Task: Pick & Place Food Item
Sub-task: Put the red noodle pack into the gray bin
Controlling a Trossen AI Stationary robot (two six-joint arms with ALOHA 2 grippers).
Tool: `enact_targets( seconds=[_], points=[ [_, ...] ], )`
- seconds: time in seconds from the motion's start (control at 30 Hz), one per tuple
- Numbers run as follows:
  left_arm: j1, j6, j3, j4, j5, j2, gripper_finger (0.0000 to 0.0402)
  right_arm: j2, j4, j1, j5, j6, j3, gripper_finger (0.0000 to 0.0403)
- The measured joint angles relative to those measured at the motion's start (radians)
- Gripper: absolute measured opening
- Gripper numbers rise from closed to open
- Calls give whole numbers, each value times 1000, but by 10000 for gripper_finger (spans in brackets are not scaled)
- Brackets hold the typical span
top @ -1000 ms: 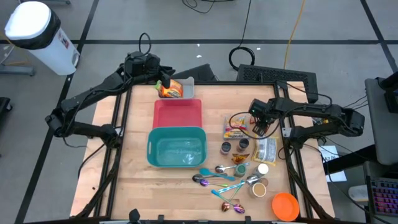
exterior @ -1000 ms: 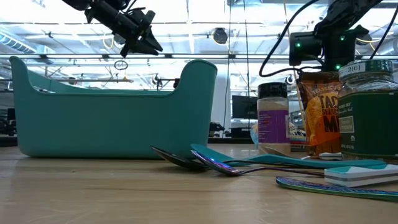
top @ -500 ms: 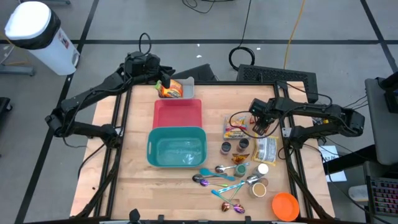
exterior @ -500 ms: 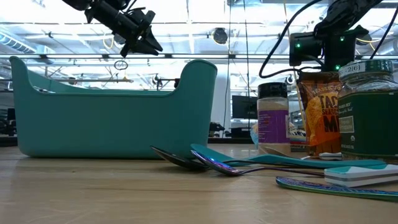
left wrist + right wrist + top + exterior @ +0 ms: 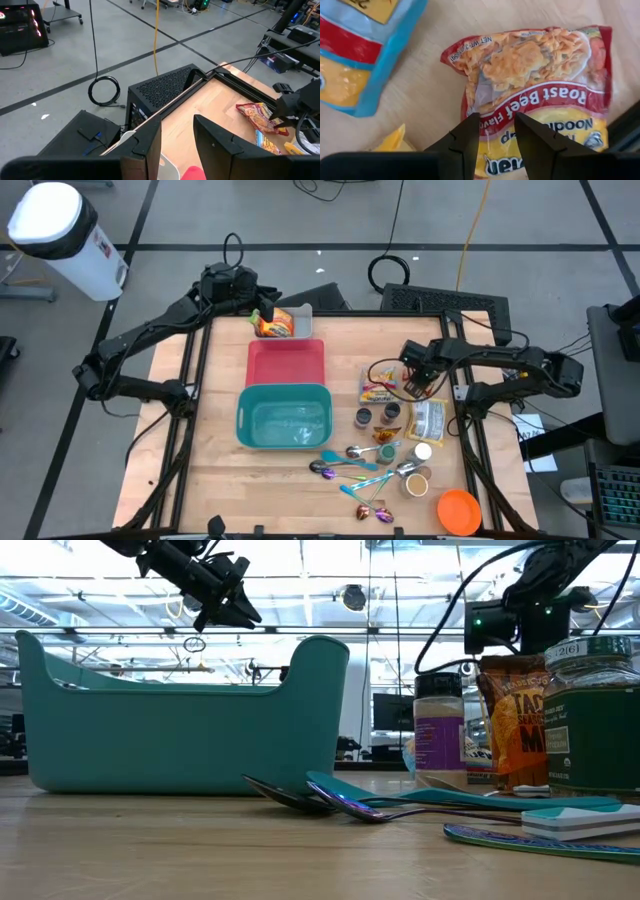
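Note:
A red noodle packet (image 5: 379, 386) printed "Roast Beef Flavor" (image 5: 535, 75) lies flat on the wooden table, right of the pink bin (image 5: 286, 362). My right gripper (image 5: 495, 122) points down right over it, at the packet's right side (image 5: 410, 387). Its fingers are open by a narrow gap, and the wrapper shows through that gap. My left gripper (image 5: 262, 318) hangs above the grey tray (image 5: 302, 311) at the table's far edge, where an orange packet (image 5: 276, 326) lies. It is open with nothing between its fingers (image 5: 177, 125). My right gripper stands over the noodle packet's red band (image 5: 540, 98), coming from above and pointing down. Whether its fingertips (image 5: 470, 125) touch the wrapper, I cannot tell. The packet lies flat on the table.
A teal bin (image 5: 284, 418) stands in front of the pink one. Near the noodle packet are a blue and yellow packet (image 5: 428, 420), two small jars (image 5: 377, 415), several spoons (image 5: 350, 465), a jar (image 5: 415, 480) and an orange lid (image 5: 459, 510).

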Motion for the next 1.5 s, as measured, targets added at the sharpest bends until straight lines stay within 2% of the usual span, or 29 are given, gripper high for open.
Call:
enact_targets(
  seconds=[0.2, 0.5, 0.77, 0.97, 1.17, 1.33, 1.5],
  points=[
    [0, 0, 0, 0, 0, 0, 120, 0, 6, 0, -1, -1, 0, 105],
    [0, 0, 0, 0, 0, 0, 120, 0, 7, 0, 1, -1, 0, 8],
    [0, -1, 0, 0, 0, 0, 120, -15, 103, 0, -4, 9, 5, 2],
    [-1, -1, 0, 0, 0, 0, 120, -74, 141, 0, -3, 17, 73, 1],
    [-8, -1, 0, 2, 0, 0, 120, -186, 317, 0, -8, 6, 100, 0],
    [-28, 0, 0, 25, 0, 0, 120, -265, 553, 1, -88, -1, 88, 0],
    [-57, -1, 0, 56, 0, 0, 120, -286, 818, 2, -194, 4, 42, 0]
  ],
)
